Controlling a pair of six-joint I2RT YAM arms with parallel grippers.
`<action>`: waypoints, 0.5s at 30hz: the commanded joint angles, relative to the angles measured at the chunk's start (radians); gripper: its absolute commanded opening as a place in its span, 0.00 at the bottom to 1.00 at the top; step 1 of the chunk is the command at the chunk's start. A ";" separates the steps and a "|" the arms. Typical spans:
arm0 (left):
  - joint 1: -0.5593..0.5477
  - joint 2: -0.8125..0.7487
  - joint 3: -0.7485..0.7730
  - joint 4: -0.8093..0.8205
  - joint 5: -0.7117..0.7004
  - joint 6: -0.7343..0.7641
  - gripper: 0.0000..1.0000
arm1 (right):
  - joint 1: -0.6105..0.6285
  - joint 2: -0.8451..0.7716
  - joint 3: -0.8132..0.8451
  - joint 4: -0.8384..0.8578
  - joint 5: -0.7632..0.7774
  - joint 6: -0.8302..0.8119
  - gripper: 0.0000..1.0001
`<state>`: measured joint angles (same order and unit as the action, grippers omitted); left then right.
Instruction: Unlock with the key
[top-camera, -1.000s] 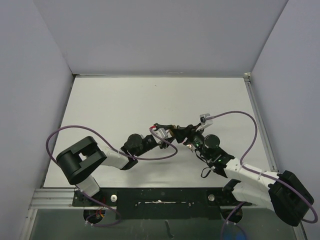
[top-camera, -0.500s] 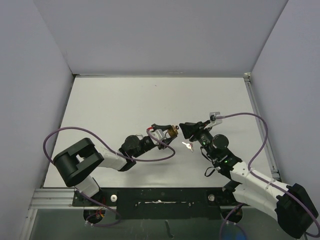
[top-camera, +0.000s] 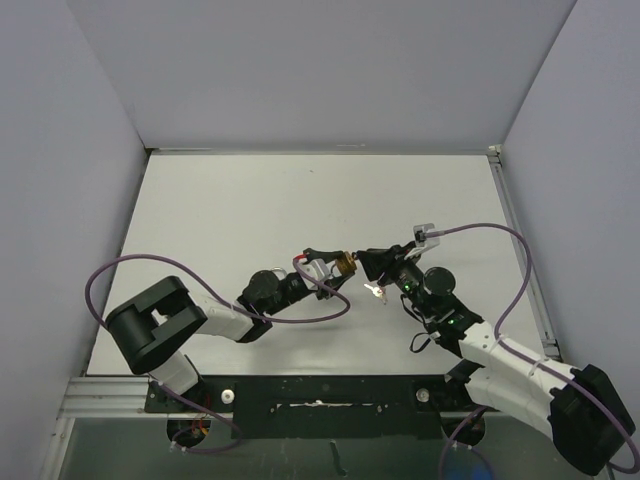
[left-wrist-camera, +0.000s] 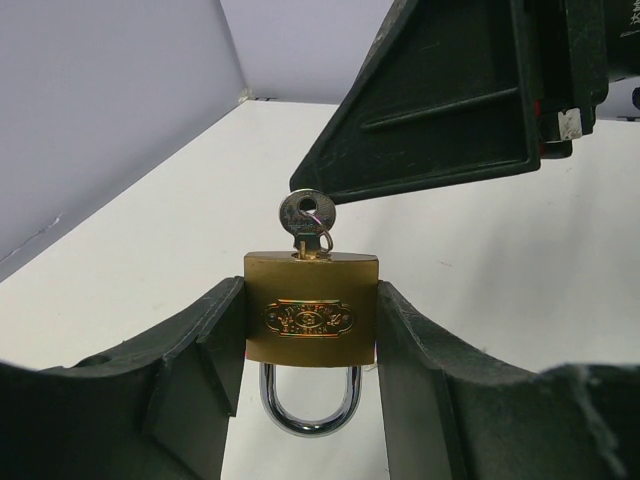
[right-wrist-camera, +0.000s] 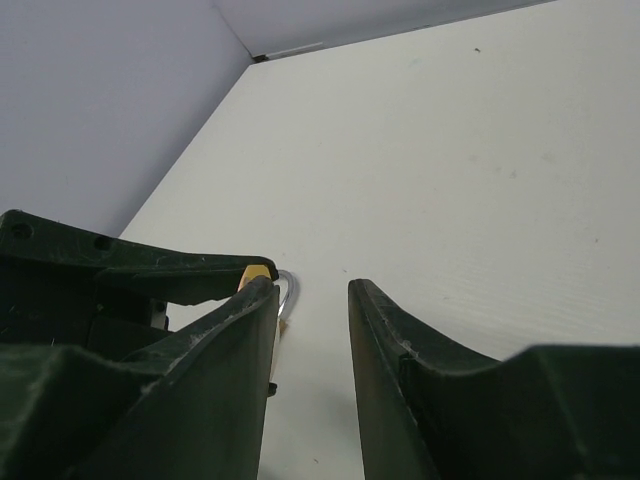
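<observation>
left gripper (left-wrist-camera: 311, 300) is clamping the padlock (left-wrist-camera: 311, 318) by its brass sides, shackle toward the wrist, key (left-wrist-camera: 306, 214) sitting in the keyhole on top. right gripper (right-wrist-camera: 312, 292) is hovering just beside the key head, jaws partway apart and gripping nothing. Risk: jaws closing off-centre are likely nudging the key head rather than pinching it, twisting the padlock in the left fingers or tugging the key out. Room: both arms are working mid-table (top-camera: 230, 210), walls (top-camera: 330, 70) well apart, but the grippers are crowding each other
</observation>
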<state>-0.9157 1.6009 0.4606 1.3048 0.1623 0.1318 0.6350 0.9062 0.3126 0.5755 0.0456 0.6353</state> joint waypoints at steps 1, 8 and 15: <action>-0.005 -0.055 0.039 0.081 0.025 -0.024 0.00 | -0.003 -0.026 0.023 0.081 -0.023 -0.017 0.35; -0.003 -0.052 0.039 0.079 0.023 -0.033 0.00 | -0.008 -0.057 0.010 0.079 0.003 -0.009 0.32; -0.004 -0.051 0.046 0.063 0.032 -0.040 0.00 | -0.012 -0.046 0.016 0.088 -0.037 -0.016 0.30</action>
<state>-0.9157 1.5963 0.4606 1.2896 0.1730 0.1081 0.6289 0.8600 0.3122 0.5945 0.0353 0.6350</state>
